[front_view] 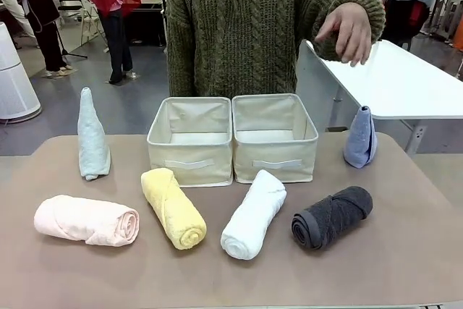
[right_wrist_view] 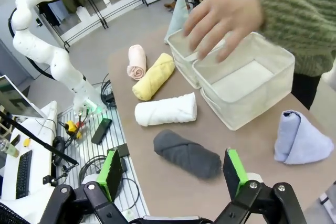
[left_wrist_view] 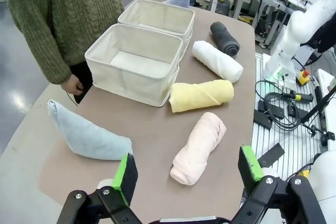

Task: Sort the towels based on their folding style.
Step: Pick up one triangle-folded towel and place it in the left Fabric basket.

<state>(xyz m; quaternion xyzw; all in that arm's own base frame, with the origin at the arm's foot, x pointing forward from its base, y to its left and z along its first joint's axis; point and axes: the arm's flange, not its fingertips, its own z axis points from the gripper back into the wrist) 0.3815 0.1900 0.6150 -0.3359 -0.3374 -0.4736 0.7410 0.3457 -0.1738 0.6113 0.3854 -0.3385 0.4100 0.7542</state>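
Four rolled towels lie in a row on the brown table [front_view: 405, 265]: pink [front_view: 87, 220], yellow [front_view: 173, 208], white [front_view: 254, 213] and dark grey [front_view: 331, 216]. A pale teal cone towel [front_view: 92, 135] stands at the left and a lavender-blue cone towel [front_view: 360, 137] at the right. My left gripper [left_wrist_view: 186, 171] hovers open above the near edge by the pink roll [left_wrist_view: 198, 148] and the teal cone [left_wrist_view: 86, 137]. Short of the dark grey roll [right_wrist_view: 186, 152], with the blue cone [right_wrist_view: 302, 140] to its right, my right gripper [right_wrist_view: 172, 173] hangs open and holds nothing.
Two beige fabric bins [front_view: 191, 140] [front_view: 273, 136] stand side by side at the table's middle, both with nothing inside. A person in a green knit sweater stands behind them, one hand [front_view: 349, 31] raised above the right side. A white table [front_view: 405, 81] stands behind on the right.
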